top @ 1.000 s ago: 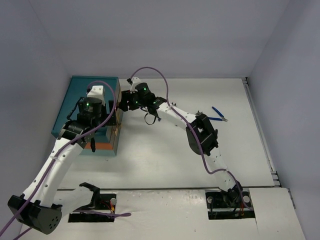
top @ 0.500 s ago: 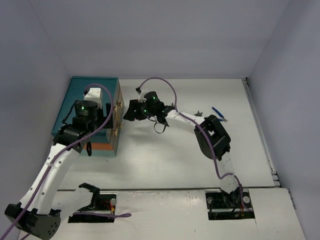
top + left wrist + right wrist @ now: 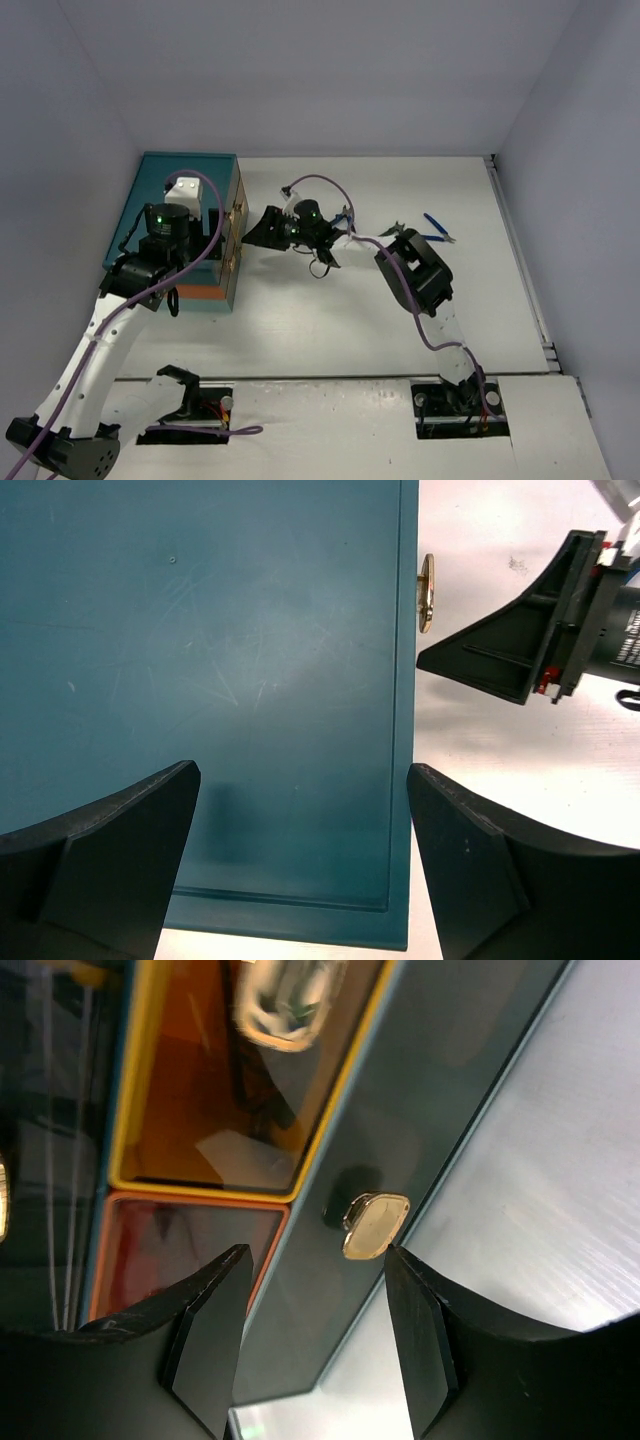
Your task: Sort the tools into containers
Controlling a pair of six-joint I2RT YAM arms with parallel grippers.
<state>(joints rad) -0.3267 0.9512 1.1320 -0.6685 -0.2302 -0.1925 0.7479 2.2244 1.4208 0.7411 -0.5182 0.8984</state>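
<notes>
The teal chest [image 3: 175, 190] stands at the left, and its clear drawers with brass knobs [image 3: 238, 215] face right. My right gripper [image 3: 263, 229] is open just off that front. In the right wrist view a brass knob [image 3: 375, 1225] lies between the open fingers [image 3: 318, 1260], close to the right one and not gripped. A yellow-rimmed drawer [image 3: 200, 1090] and an orange-rimmed one [image 3: 180, 1250] hold dim dark shapes. My left gripper [image 3: 195, 238] hovers open and empty over the chest's top [image 3: 250, 660]. Blue-handled pliers [image 3: 437, 228] lie on the table at the right.
Another small tool [image 3: 396, 228] lies just left of the pliers, partly behind my right arm. The right gripper's black finger [image 3: 520, 650] shows next to a knob [image 3: 427, 578] in the left wrist view. Grey walls close in the white table [image 3: 330, 320].
My right gripper has moved nearer along the chest front, and its arm has folded. My left wrist has shifted slightly over the chest top.
</notes>
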